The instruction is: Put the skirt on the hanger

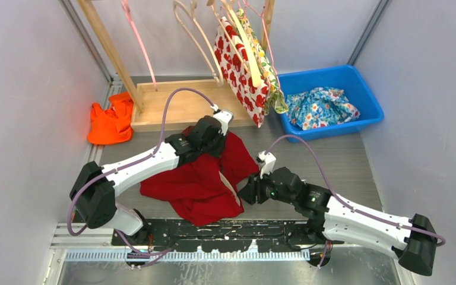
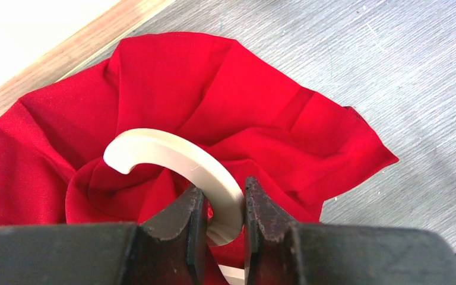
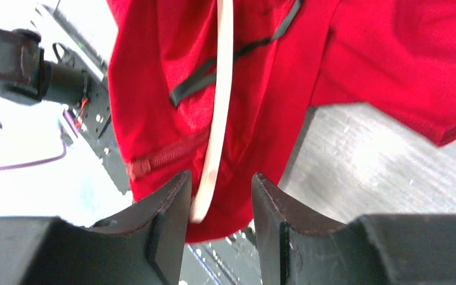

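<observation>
The red skirt (image 1: 196,181) lies crumpled on the table between both arms. A cream wooden hanger is inside it. The hanger's curved hook (image 2: 172,155) sticks out of the gathered red cloth (image 2: 243,101). My left gripper (image 2: 222,193) is shut on that hook, at the skirt's far edge (image 1: 214,133). My right gripper (image 1: 250,191) is at the skirt's right side. Its jaws stand open (image 3: 219,178). The end of the hanger's arm (image 3: 217,119) lies between them, close to the left finger, over the red cloth (image 3: 362,59) with its zipper.
A wooden rack (image 1: 172,101) at the back carries bare hangers and a strawberry-print garment (image 1: 240,74). A blue bin (image 1: 368,98) at the right holds a floral cloth (image 1: 320,107). An orange cloth (image 1: 111,122) lies at the left by the rack's base.
</observation>
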You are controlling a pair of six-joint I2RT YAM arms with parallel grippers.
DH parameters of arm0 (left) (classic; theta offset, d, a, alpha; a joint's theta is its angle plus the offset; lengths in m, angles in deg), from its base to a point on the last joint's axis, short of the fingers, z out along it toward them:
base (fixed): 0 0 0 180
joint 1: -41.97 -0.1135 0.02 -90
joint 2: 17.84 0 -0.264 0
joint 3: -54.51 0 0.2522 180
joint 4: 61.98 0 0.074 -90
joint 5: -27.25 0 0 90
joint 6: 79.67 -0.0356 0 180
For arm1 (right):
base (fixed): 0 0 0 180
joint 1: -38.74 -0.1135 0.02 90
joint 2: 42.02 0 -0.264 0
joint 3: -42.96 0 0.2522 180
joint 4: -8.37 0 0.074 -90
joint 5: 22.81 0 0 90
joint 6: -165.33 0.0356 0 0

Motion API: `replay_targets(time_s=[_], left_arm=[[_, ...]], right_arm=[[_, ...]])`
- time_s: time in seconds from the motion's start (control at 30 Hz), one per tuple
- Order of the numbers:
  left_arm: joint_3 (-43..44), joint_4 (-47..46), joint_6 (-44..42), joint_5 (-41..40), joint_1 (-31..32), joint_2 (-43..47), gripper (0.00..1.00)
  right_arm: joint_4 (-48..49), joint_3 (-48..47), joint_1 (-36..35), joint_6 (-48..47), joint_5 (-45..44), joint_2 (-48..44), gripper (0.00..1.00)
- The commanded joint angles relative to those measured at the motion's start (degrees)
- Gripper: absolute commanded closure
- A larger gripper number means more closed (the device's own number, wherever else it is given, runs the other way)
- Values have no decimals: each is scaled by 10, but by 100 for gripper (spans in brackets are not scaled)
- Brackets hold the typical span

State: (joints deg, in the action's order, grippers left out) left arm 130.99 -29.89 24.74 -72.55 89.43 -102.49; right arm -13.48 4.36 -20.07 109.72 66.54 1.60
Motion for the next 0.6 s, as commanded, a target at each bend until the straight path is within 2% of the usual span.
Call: replay_targets(time_s=[0.0,0.13,0.23,0.4,0.57], left_arm=[[31,-2,-16,2,-7,-3,100],[36,1,-20,3,-11,-11,100],[40,4,-20,7,-15,-16,100],[41,3,-19,9,-16,-21,100],[41,5,-20,11,-17,-21,100]], right_arm=[[-28,29,-14,9,63,-71,53],[-70,35,-25,4,71,-130,52],[-73,40,-27,2,85,-136,50],[-10,50,-37,-4,93,-73,45],[45,47,-58,-16,82,2,44]])
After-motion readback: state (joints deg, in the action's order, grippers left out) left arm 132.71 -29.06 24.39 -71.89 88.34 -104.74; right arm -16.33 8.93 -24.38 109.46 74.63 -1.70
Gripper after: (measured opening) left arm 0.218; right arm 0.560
